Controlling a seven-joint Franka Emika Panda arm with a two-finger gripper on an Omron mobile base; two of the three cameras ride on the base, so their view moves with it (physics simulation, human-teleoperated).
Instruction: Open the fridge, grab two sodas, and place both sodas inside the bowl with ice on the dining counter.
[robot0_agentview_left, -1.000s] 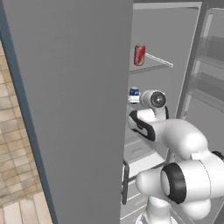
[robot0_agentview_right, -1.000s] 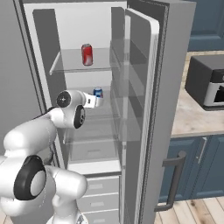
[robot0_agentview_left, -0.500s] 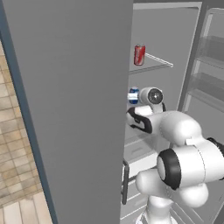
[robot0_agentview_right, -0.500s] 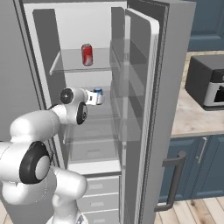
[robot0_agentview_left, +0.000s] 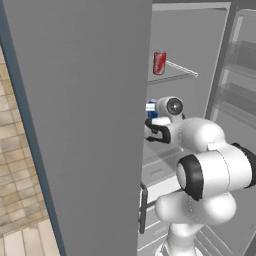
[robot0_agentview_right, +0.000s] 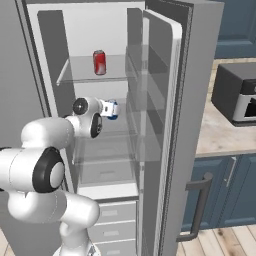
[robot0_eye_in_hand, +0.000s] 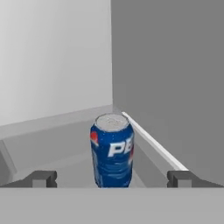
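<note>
The gripper (robot0_eye_in_hand: 112, 178) stands spread wide, its two finger tips far apart and holding nothing. The blue soda can (robot0_eye_in_hand: 112, 150) stands upright between them, just ahead, touching neither tip, on a glass shelf inside the open fridge (robot0_agentview_right: 165, 75). The red soda can (robot0_agentview_right: 99, 62) sits one shelf higher.

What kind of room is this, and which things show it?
Most likely a home kitchen: an open fridge holding a red can and a blue can, a stone counter over dark blue cabinets, and a countertop oven.
</note>
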